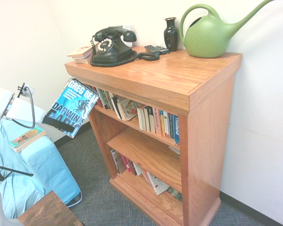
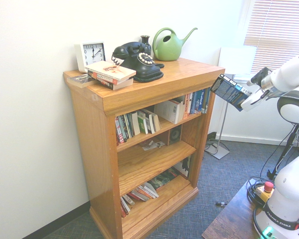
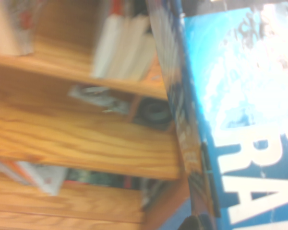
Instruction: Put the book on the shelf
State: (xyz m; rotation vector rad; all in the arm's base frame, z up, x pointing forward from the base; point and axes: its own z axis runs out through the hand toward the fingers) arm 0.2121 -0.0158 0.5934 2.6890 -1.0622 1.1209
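You are gripping the Darwin's Radio book (image 1: 71,107) in the closed gripper (image 1: 61,124), its 2 fingers clamping the paperback near its lower end. You are holding it tilted in midair near the bookcase's front corner, just below the level of the top, outside the shelf (image 1: 144,128). Its blue-and-black cover is facing the first exterior camera, the white lettering of "GREG BEAR" showing above the title.

On the upper shelf, a row of paperbacks (image 1: 155,120) is standing and leaning, while more books (image 1: 148,178) are slanting along the bottom level. Up top, a black rotary telephone (image 1: 112,47) is sitting between 1 stack of books (image 2: 111,73) and 1 dark vase (image 1: 171,34), with a green watering can (image 1: 207,36) resting beside the vase. A white clock (image 2: 91,56) is standing behind the stack. Below your arm, an orange-and-teal book (image 1: 27,137) is lying on blue fabric (image 1: 49,162).
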